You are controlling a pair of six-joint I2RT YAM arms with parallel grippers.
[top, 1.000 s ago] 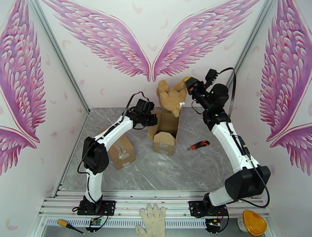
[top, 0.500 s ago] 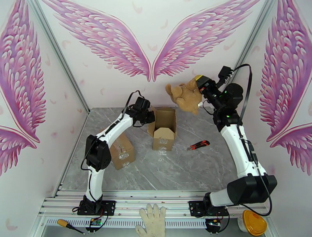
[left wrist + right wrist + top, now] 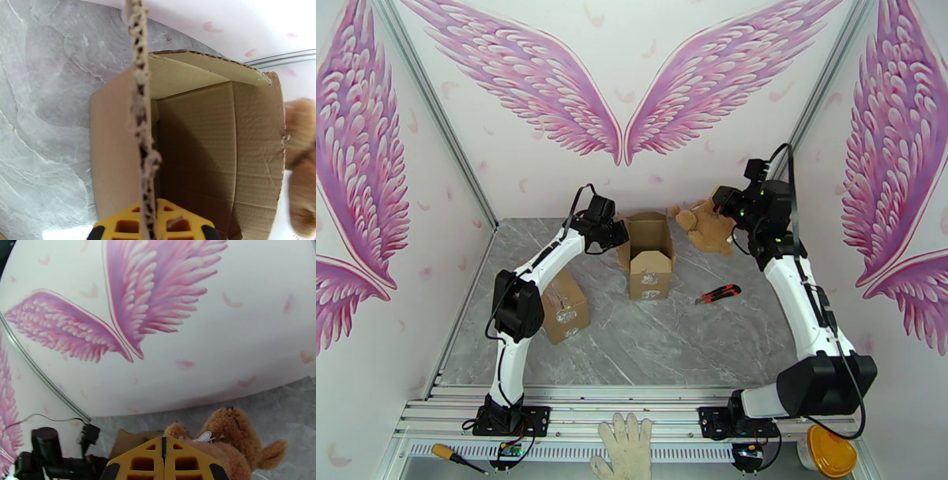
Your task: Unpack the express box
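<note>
The open express box [image 3: 648,254] stands mid-table, and in the left wrist view its inside [image 3: 213,150] looks empty. My left gripper [image 3: 613,234] is shut on the box's left flap [image 3: 140,118], whose torn edge runs between the yellow fingers [image 3: 126,225]. A brown teddy bear [image 3: 705,225] hangs low over the back of the table, just right of the box. My right gripper [image 3: 724,202] is shut on the bear; the bear's head [image 3: 233,433] shows beyond the closed yellow fingers [image 3: 146,462]. The bear [image 3: 302,158] also shows past the box's right wall.
A second, taped box [image 3: 565,304] sits under my left arm. A red utility knife [image 3: 717,294] lies right of the open box. On the near rail lie a white glove [image 3: 626,446], a screwdriver [image 3: 450,456] and a yellow-lidded tub [image 3: 829,450]. Walls close in the table.
My right gripper carried the bear from above the box to the right and down toward the table's back. The left gripper kept hold of the flap, and the box shifted slightly.
</note>
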